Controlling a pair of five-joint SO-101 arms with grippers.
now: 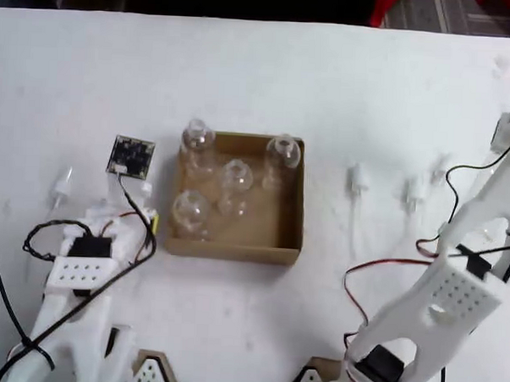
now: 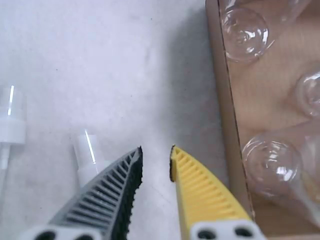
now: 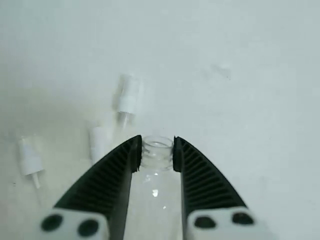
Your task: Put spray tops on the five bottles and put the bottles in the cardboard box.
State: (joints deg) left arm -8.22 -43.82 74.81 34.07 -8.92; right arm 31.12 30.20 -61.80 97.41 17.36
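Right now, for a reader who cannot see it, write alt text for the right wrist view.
The right gripper clamps the neck of a clear, uncapped bottle. Beyond it, three white spray tops lie loose on the white table.

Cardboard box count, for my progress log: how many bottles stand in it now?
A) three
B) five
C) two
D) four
D: the high view shows four clear bottles inside the cardboard box, while the right gripper grips a fifth bottle by its neck outside it.
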